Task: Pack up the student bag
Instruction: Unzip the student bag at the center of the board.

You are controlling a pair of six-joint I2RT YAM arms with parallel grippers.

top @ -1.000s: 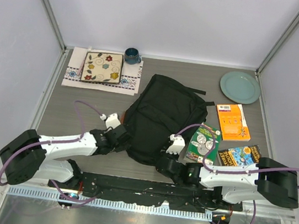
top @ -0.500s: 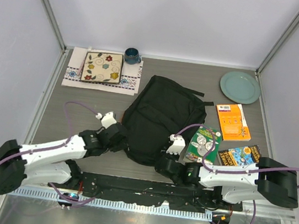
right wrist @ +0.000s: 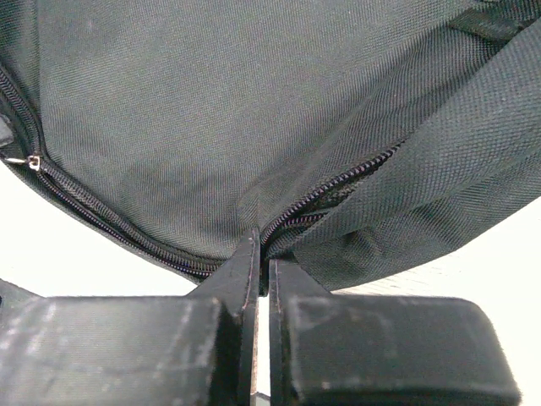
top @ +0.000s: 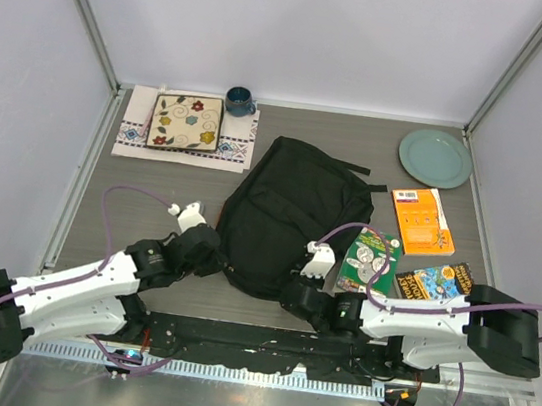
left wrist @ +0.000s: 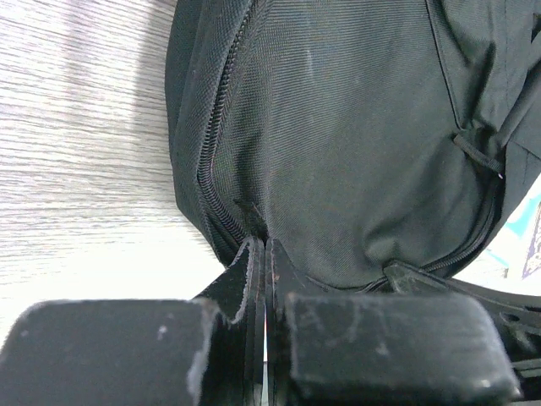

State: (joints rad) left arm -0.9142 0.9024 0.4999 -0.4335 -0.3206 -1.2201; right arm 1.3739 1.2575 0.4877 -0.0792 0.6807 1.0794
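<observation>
At the near table (top: 151,196) edge | we reach both arms low, forward | left gripper (top: 208,251) pinches student bag (top: 291,206) hem | right gripper (top: 294,295) clamps its zip edge.

The left arm (top: 77,287) lies low and stretched out, reaching toward two o'clock in the top view, and the left gripper (top: 213,254) has its fingers (left wrist: 241,279) pressed flat together. The right arm (top: 416,319) lies low too, pointing toward nine o'clock. The right gripper (top: 291,294) is closed, pinching a fold of the student bag (top: 290,211).
</observation>
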